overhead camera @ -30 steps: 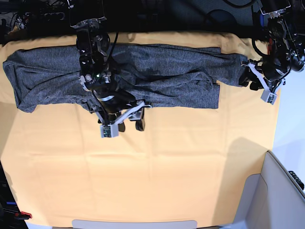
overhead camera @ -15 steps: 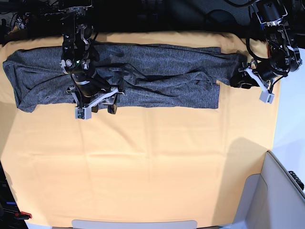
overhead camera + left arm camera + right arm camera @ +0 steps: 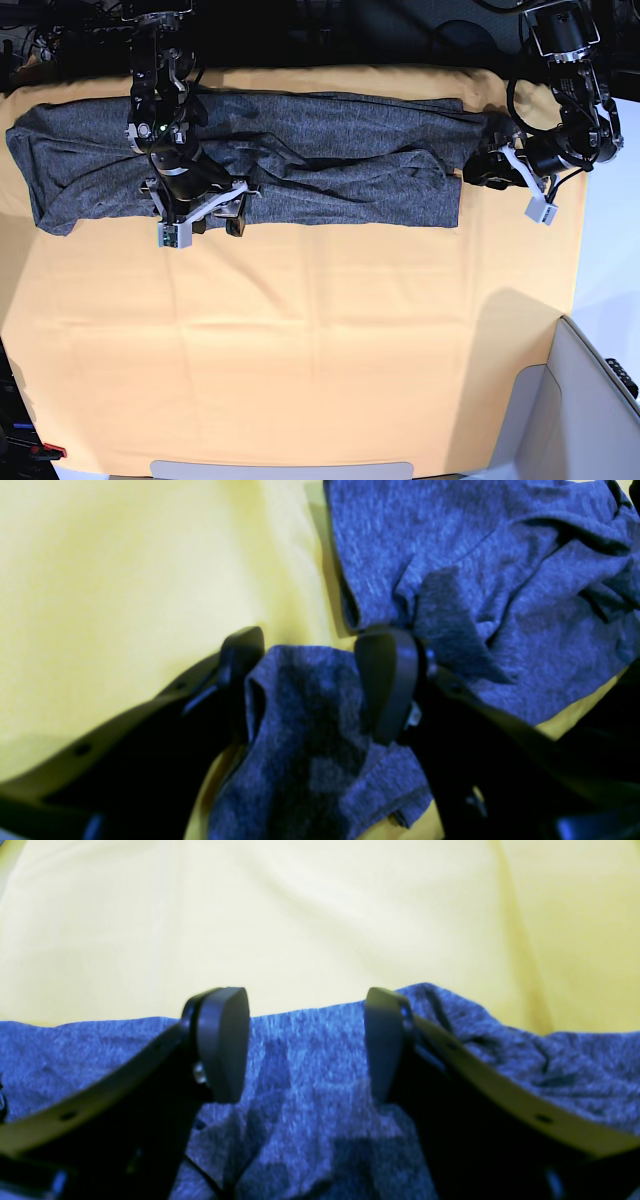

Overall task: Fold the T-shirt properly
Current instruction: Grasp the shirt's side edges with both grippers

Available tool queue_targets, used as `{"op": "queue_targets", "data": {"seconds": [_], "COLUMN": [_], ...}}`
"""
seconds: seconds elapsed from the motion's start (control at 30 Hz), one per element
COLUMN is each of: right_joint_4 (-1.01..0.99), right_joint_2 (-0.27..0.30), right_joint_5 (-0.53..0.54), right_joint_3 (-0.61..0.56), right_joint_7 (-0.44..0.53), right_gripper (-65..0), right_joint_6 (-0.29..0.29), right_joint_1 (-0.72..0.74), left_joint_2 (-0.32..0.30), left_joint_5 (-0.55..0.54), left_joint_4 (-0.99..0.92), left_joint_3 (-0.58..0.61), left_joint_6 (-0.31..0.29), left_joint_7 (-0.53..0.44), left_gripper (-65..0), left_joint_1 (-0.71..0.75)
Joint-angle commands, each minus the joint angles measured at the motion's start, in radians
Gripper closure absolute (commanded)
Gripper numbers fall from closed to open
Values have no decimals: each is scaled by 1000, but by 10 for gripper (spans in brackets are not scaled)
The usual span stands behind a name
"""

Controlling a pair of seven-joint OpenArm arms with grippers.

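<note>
T-shirt (image 3: 300, 170) lies lengthwise across the table's far side; left hand (image 3: 320, 680) and right hand (image 3: 305, 1045) gape over fabric.

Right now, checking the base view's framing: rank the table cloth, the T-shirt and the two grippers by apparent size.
1. yellow-orange table cloth
2. dark grey T-shirt
3. right gripper and left gripper: both small; too alike to rank.

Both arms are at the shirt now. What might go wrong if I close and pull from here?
1. The left tool straddles only a bunched sleeve end of the T-shirt; closing there may lift a wad, not a clean edge.
2. The right tool stands open over the shirt's edge; it might pinch the yellow cloth too.
</note>
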Motion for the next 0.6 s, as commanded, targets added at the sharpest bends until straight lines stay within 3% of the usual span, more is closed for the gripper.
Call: {"op": "queue_targets", "data": {"seconds": [0.0,0.17,0.57], "right_joint_4": [22,20,18], "right_joint_2": [13,27,27], "right_joint_5": [6,8,8], "right_joint_3": [0,0,0], "right_joint_7": [25,25,25], "right_gripper": [-364,-364,-364], "right_joint_6": [5,5,5], "right_joint_1": [14,14,14], "left_joint_2": [-11,-11,38], "left_joint_5": [-7,-62,-61], "left_joint_4": [13,61,104], "left_joint_3": [-1,0,0], "left_joint_6": [-1,-1,-1], "left_joint_7": [46,89,110], "left_gripper": [-319,-319,-319], "left_joint_1": [-7,-1,0]}}
